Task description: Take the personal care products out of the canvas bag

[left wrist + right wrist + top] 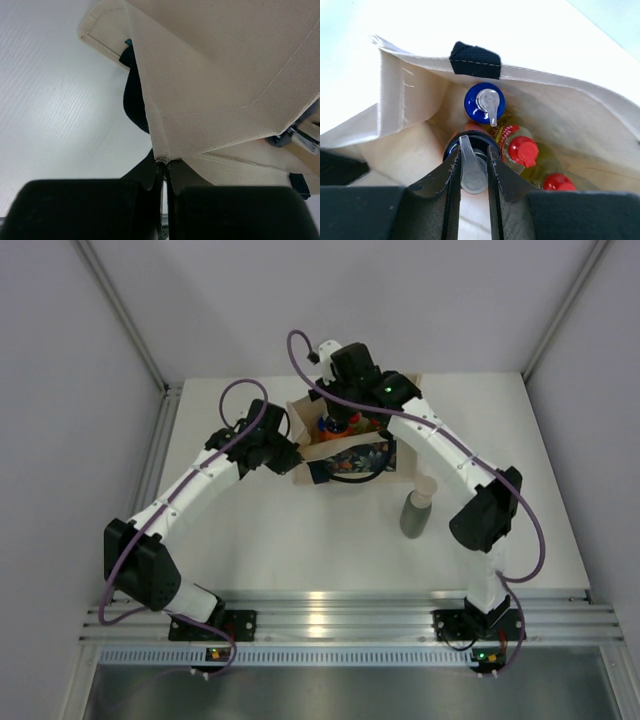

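Canvas bag (225,75) rim pinched by left pincer (163,167); right pincer (472,151) clamps a pump-top bottle (470,175) beside red-capped bottles (522,150).

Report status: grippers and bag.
Left gripper shut on canvas bag rim. Right gripper shut on pump bottle inside. Grey-green bottle out. Nothing blocking.

1. No text can be read anywhere.
2. The canvas bag (318,450) carries a dark printed panel (352,462) on its front; its print is too small to read.
3. A yellow bottle (521,151) in the bag has a red label (506,135) with pale marks, illegible.
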